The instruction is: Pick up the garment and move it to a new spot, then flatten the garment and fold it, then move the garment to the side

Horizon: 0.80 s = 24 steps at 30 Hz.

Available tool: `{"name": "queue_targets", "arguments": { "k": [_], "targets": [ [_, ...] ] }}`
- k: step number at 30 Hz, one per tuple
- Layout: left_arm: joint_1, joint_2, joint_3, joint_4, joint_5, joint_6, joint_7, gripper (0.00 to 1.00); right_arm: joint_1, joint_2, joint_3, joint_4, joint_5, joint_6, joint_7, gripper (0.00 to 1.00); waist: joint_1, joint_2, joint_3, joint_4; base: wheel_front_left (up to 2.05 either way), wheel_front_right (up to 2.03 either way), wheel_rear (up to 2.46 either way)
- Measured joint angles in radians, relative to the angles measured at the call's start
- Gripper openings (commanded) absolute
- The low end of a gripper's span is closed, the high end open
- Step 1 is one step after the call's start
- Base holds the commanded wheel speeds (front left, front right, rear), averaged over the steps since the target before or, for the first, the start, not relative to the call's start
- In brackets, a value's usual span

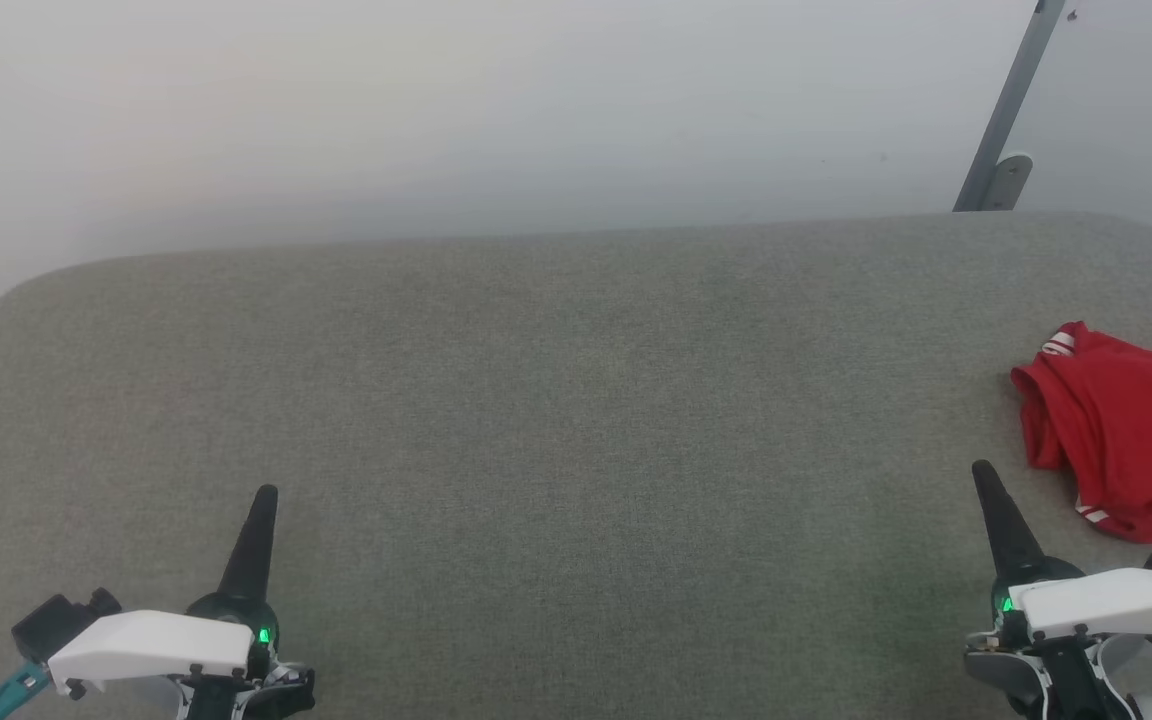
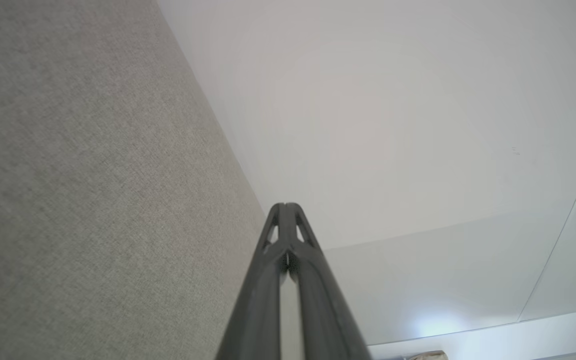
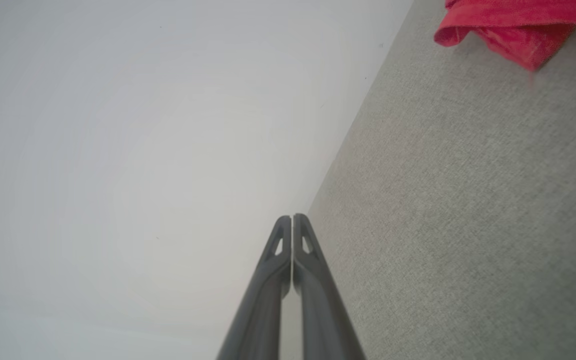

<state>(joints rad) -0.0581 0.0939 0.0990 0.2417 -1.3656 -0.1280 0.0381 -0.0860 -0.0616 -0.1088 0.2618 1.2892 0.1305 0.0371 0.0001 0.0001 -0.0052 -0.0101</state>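
The garment (image 1: 1131,440) is a red shirt with red-and-white striped trim, lying in a folded heap at the table's right edge and partly cut off by the head view's border. Its red cloth (image 3: 513,25) also shows at the top right of the right wrist view. My right gripper (image 1: 983,470) stands shut and empty just left of and nearer than the garment, apart from it; its fingers (image 3: 292,218) press together. At the lower left my left gripper (image 1: 266,492) is shut too, holding nothing, with its fingertips (image 2: 285,206) closed.
A grey fabric-covered table (image 1: 556,400) with rounded far corners spans the head view. Behind it is a pale wall, with a slanted grey metal bar (image 1: 1006,110) at the upper right.
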Motion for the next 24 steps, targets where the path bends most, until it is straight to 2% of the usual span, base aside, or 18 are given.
{"name": "queue_targets", "arguments": {
  "k": [24],
  "targets": [
    [-0.028, -0.029, 0.008, 0.003, -0.15, 0.0, 0.049, 0.0, -0.008, 0.005, -0.003, -0.008, 0.202, 0.0, 0.049, 0.0, 0.0, 0.0, 0.005, 0.006, 0.0, 0.0, 0.0]
  ]
}}
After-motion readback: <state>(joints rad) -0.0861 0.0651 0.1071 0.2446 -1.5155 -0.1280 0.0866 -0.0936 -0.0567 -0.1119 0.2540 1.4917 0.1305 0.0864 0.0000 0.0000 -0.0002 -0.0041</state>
